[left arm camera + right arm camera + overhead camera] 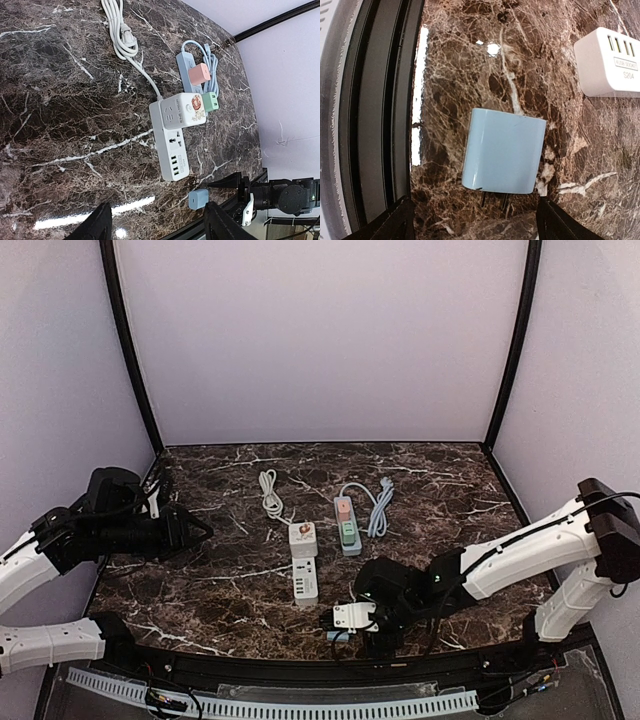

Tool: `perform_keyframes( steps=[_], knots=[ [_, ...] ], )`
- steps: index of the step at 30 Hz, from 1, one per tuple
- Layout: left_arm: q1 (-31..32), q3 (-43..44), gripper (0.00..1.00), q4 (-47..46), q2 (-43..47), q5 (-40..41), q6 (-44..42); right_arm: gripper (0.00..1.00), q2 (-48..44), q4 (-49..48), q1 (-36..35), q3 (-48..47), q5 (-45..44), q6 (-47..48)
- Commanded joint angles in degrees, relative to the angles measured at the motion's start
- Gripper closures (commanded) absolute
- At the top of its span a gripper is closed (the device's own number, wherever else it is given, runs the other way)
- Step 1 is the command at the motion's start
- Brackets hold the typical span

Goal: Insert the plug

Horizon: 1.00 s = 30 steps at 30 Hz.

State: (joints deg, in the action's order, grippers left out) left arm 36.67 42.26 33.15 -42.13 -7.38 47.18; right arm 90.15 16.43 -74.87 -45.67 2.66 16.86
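The plug point(503, 150) is a pale blue block adapter lying flat on the marble table, its two prongs pointing toward my right wrist camera. It lies close to the table's front edge point(415, 125), also visible as the plug point(198, 199) and the plug point(336, 636). My right gripper point(475, 222) hovers low over it, open, a finger on each side, not touching. The white power strip point(304, 565) lies just beyond, with a free socket point(175, 142) and USB ports. My left gripper point(195, 530) hangs open and holds nothing at the table's left side.
A white cube adapter point(186, 110) with a sticker sits in the white strip's far end. A blue power strip point(346, 523) holds a pink adapter point(200, 74) and a green adapter point(210, 101). Coiled white cable point(270, 492) and blue cable point(380, 505) lie behind.
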Motion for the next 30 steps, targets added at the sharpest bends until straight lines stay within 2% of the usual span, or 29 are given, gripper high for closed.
perform_keyframes(
  steps=[1, 6, 13, 22, 30],
  knots=[
    [0.25, -0.80, 0.37, 1.92, 0.73, 0.88, -0.15, 0.17, -0.03, -8.41, -0.52, 2.16, 0.09, 0.38],
    [0.25, -0.66, 0.37, 1.68, 0.25, 1.06, -0.48, 0.18, 1.08, -15.13, -0.51, 3.96, -0.92, -2.86],
    [0.25, -0.07, 0.37, 1.40, -1.27, 0.18, -0.95, 0.28, 4.87, -20.29, -0.44, 4.11, 0.78, -5.89],
    [0.25, 0.52, 0.37, 1.49, -1.82, 0.27, -1.97, 0.39, 5.83, -21.00, -0.40, 4.97, 0.46, -8.84],
    [0.25, 0.66, 0.37, 1.19, -2.91, 0.26, -2.23, 0.43, 3.25, -21.44, -0.40, 8.30, -0.50, -13.44]
  ],
)
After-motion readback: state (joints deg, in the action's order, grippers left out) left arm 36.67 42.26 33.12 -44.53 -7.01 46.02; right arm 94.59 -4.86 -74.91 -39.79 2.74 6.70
